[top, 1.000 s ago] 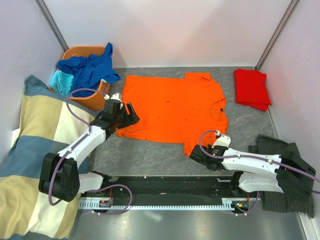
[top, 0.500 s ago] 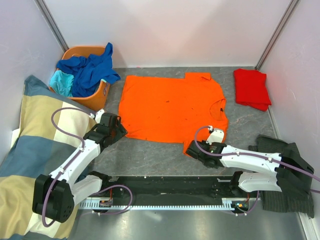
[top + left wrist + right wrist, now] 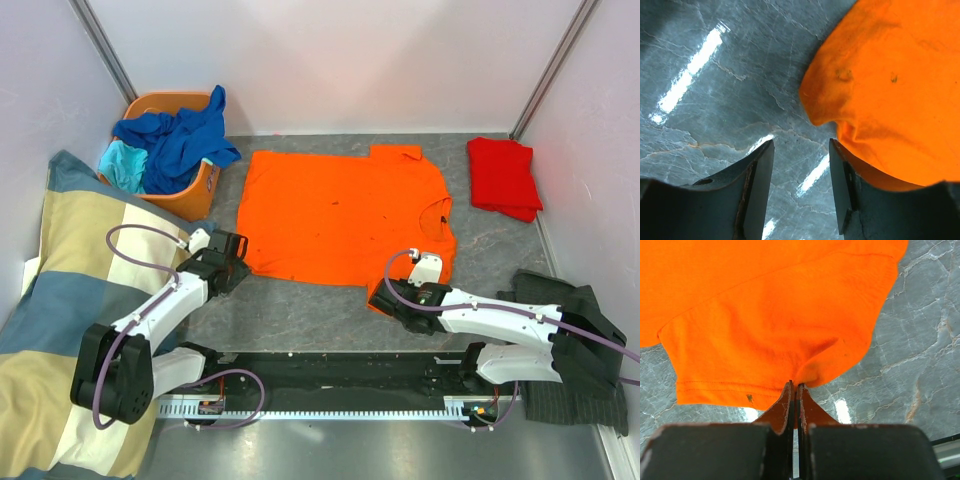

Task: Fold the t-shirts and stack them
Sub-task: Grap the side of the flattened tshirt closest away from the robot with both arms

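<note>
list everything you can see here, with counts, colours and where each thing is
orange t-shirt: 1, bright orange, spread flat mid-table
red t-shirt: 1, red, folded, far right corner
blue shirts: count unclear, royal blue, heaped in the basket
turquoise shirt: 1, turquoise, left side of the basket
basket: 1, orange, far left
checked blanket: 1, blue, cream and yellow, left edge
pinstriped cloth: 1, dark grey, near right, under the right arm
table: 1, grey marble
left gripper: 1, black, open at the orange t-shirt's near left corner
right gripper: 1, black, shut on the orange t-shirt's near sleeve
</note>
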Motion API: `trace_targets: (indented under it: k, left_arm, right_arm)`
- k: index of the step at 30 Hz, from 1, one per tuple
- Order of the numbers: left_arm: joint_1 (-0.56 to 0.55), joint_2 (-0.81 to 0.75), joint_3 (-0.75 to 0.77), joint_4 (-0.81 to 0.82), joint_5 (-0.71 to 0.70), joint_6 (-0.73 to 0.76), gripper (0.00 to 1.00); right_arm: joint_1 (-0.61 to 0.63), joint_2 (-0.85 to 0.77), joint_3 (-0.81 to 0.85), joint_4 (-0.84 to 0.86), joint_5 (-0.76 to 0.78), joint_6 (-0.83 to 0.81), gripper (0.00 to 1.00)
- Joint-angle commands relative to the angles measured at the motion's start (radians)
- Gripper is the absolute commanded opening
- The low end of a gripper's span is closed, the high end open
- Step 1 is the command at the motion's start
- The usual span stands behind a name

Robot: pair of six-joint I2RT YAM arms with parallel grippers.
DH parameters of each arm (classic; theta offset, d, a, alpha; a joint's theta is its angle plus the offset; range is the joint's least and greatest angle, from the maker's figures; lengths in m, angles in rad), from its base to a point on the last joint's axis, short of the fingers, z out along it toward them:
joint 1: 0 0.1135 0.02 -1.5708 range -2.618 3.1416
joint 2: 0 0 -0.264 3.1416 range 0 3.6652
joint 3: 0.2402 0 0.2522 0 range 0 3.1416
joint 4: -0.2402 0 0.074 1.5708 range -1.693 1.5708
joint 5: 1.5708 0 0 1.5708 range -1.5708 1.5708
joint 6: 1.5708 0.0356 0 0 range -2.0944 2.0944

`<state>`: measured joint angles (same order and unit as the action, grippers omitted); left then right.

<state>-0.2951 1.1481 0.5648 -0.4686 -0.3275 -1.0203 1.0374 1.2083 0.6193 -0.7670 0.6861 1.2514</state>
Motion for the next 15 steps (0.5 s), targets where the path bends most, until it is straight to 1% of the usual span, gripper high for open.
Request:
trace_targets:
  k: [1, 9, 15]
  left_arm:
    - [0.002, 0.002, 0.029, 0.059, -0.074, -0.057, 0.54]
    - [0.016, 0.022, 0.023, 0.116, -0.065, -0.055, 0.54]
    - [0.027, 0.097, 0.012, 0.153, -0.065, -0.069, 0.54]
  right_arm:
    - [-0.004, -0.009, 0.031, 0.005, 0.029, -0.015, 0.0]
    - [-0.013, -0.001, 0.033, 0.006, 0.024, -0.023, 0.0]
    - [-0.019, 0.005, 0.036, 0.006, 0.02, -0.032, 0.0]
